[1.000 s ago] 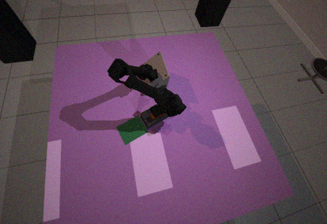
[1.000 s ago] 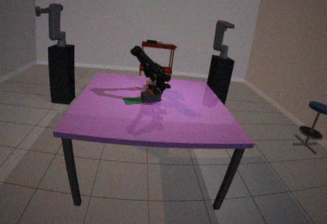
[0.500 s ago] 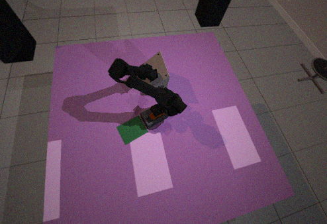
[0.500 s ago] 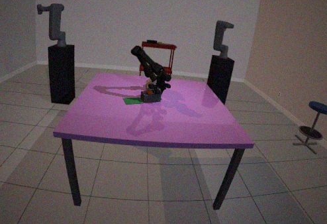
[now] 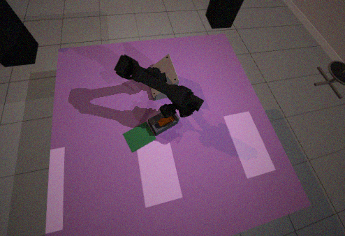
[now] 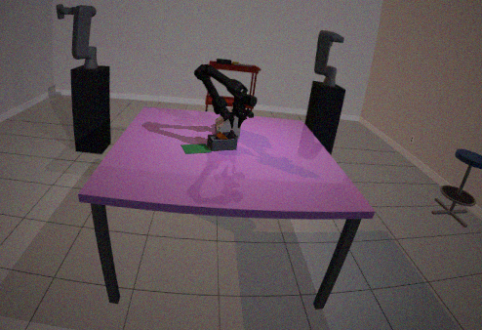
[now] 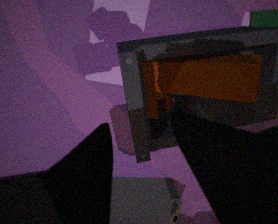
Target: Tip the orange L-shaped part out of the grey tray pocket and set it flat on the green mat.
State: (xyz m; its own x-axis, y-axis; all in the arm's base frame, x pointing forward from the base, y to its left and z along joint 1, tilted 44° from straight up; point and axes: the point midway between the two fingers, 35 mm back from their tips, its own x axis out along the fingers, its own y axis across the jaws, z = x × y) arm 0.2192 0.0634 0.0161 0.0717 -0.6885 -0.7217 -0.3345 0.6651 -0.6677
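The grey tray [image 5: 167, 129] [image 6: 222, 144] [image 7: 133, 85] stands on the table. The orange part [image 5: 165, 121] [image 6: 221, 136] [image 7: 210, 77] lies in it, tilted: its plain end, toward the mat, looks raised and shows above the rim in the exterior view, while the L-shaped end is low. My gripper [image 6: 235, 128] [image 7: 140, 124] is partly open with nothing between its fingers. In the wrist view one fingertip is over the L-shaped end and hides some of it; the other is outside the tray wall. Contact cannot be told. The green mat [image 5: 137, 138] [image 6: 196, 148] [image 7: 265, 19] lies beside the tray.
The arm's pale base plate [image 5: 167, 68] is behind the tray on the pink table [image 5: 209, 197] [image 6: 234, 192]. Black pedestals [image 6: 91, 109] [image 6: 324, 111] and a red cart [image 6: 234, 67] stand beyond the table; a stool [image 6: 458, 195] is at the right.
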